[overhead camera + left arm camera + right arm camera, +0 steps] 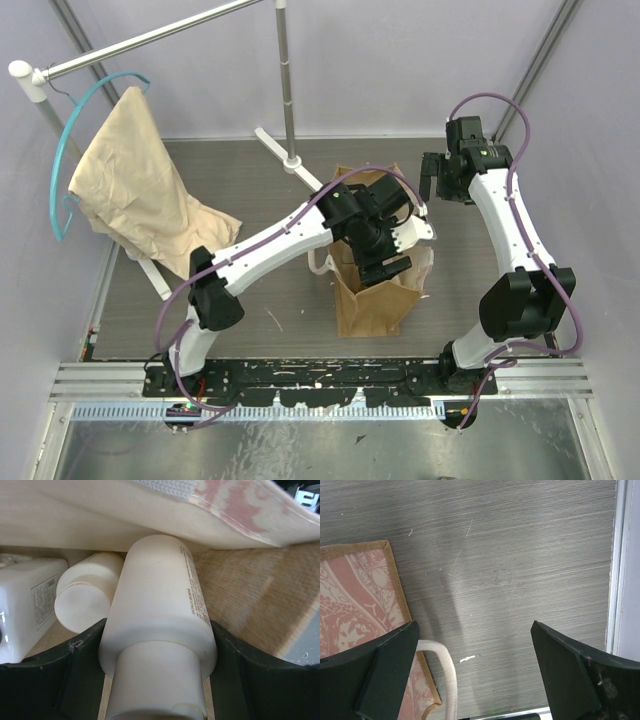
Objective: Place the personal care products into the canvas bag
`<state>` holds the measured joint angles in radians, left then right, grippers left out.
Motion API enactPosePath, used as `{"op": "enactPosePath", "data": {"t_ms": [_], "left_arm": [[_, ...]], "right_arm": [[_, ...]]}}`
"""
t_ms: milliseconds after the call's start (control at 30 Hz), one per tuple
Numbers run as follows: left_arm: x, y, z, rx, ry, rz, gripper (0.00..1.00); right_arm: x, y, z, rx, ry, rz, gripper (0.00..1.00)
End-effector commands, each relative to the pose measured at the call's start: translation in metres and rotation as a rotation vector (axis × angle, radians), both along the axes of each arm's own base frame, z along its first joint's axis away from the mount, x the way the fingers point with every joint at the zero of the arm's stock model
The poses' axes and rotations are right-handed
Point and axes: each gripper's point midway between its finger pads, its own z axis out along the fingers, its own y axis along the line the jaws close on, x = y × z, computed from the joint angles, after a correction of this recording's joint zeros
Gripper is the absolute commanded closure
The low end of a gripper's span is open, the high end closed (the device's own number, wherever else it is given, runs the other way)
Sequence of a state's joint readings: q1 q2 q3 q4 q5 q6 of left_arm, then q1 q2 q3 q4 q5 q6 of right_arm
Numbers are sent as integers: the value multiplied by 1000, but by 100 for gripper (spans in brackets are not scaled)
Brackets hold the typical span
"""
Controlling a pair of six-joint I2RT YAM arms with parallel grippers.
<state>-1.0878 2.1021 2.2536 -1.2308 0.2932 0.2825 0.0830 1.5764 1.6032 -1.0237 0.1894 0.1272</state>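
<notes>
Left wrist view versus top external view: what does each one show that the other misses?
Only the left wrist view: a cream cylindrical bottle gripped by the left gripper, with a second cream bottle and a whitish rectangular bottle lying beside it inside the canvas bag.
Only the top external view: the right gripper, off to the bag's side, and the draped beige cloth.
Both: the canvas bag, with the left gripper in its mouth.
</notes>
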Motion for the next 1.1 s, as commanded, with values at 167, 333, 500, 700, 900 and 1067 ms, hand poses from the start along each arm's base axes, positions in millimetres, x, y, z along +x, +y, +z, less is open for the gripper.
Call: {"op": "enactPosePath", "data": {"t_ms": [167, 333, 500, 700, 900, 1067], "left_arm": [[12, -6, -2, 3, -63, -6, 100], [25, 14, -16, 108, -132, 19, 99], [27, 16, -27, 139, -132, 19, 96], [29, 8, -37, 140, -121, 15, 90], [25, -1, -47, 127, -85, -1, 74], [24, 0, -65, 162, -60, -4, 66]], "right_arm": [[9, -1, 3, -13, -26, 17, 0], [12, 0, 1, -12, -24, 21, 0], [15, 3, -1, 1, -19, 31, 0], [17, 3, -1, 1, -18, 34, 0], [18, 3, 1, 0, -23, 35, 0], [18, 4, 0, 2, -22, 36, 0]]}}
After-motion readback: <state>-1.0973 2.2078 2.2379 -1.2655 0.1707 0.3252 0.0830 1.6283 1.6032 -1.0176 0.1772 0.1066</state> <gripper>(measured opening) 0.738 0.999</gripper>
